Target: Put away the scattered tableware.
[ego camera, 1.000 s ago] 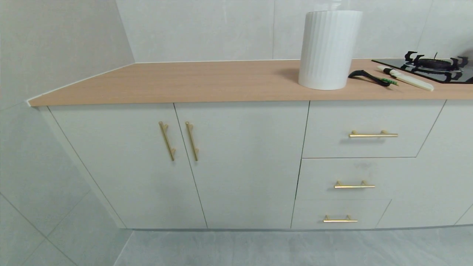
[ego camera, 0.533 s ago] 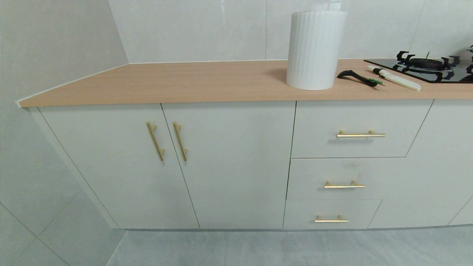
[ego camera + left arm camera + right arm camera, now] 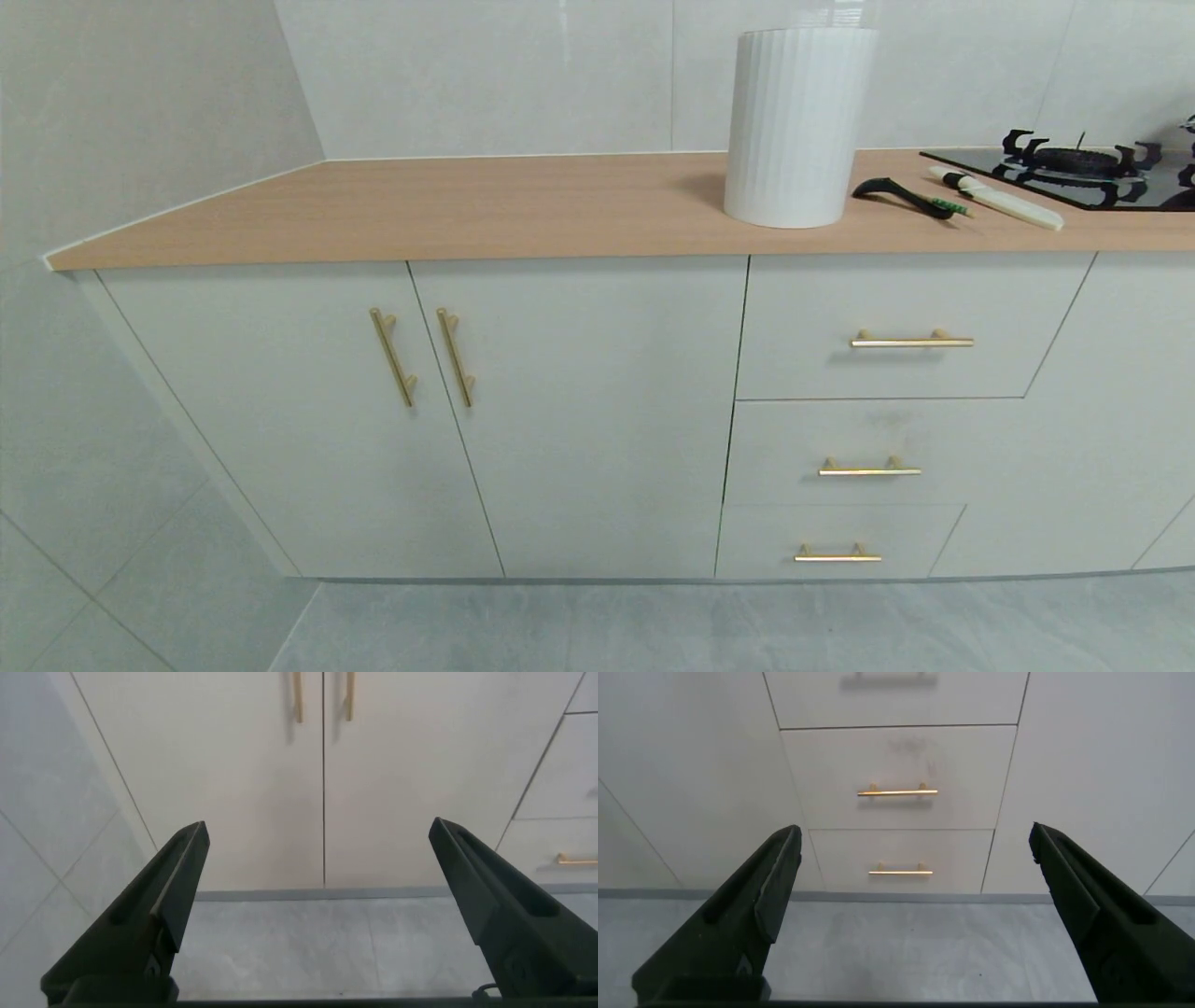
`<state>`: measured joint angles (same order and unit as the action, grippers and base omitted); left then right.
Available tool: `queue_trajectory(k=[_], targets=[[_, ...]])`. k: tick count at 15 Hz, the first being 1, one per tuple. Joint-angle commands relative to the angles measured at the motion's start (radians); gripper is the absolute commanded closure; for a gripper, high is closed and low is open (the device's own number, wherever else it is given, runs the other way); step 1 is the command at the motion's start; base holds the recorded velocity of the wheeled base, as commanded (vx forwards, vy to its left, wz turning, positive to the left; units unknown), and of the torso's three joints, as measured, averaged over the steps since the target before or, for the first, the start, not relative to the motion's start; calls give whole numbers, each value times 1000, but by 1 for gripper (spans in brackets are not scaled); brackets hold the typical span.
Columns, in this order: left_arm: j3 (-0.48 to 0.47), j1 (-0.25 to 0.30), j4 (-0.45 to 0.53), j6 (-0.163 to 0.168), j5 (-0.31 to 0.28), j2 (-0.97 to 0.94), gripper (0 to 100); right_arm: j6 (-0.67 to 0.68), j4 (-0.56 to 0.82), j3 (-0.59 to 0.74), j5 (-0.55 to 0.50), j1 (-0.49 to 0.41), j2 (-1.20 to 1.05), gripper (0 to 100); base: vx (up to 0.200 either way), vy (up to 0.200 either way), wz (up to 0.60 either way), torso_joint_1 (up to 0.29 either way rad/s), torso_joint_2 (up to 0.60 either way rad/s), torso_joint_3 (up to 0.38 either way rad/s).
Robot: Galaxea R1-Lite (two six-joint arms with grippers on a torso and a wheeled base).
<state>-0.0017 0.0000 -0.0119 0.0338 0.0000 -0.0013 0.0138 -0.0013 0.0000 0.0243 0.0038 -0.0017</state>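
Note:
On the wooden countertop (image 3: 467, 210) stands a tall white ribbed holder (image 3: 794, 126). Beside it to the right lie a black-handled utensil (image 3: 901, 196) with a green part and a cream-coloured knife (image 3: 999, 198). My left gripper (image 3: 318, 905) is open and empty, held low in front of the cabinet doors (image 3: 322, 765) above the floor. My right gripper (image 3: 915, 905) is open and empty too, low before the lower drawers (image 3: 896, 775).
A black gas hob (image 3: 1074, 168) sits at the counter's far right. Below are two doors with gold handles (image 3: 425, 357) and three drawers with gold handles (image 3: 910, 341). A tiled wall (image 3: 140, 112) closes the left side. Grey floor (image 3: 653, 625) lies in front.
The head view shifted between one second and half a second ago, so everything slid slightly left in the picture; since then it has held still. Nothing on the counter moved.

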Motion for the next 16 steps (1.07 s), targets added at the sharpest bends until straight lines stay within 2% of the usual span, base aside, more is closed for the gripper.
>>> queue_trajectory(k=[1, 3, 16], targets=[[0, 0, 0, 0, 0, 1, 0, 0, 0, 0, 0, 1, 2, 0, 0, 0, -600, 7, 2, 2], [0, 0, 0, 0, 0, 1, 0, 0, 0, 0, 0, -1, 2, 0, 0, 0, -600, 2, 0, 0], [0, 0, 0, -2, 2, 1, 0, 0, 0, 0, 0, 1, 2, 0, 0, 0, 0, 0, 0, 0]])
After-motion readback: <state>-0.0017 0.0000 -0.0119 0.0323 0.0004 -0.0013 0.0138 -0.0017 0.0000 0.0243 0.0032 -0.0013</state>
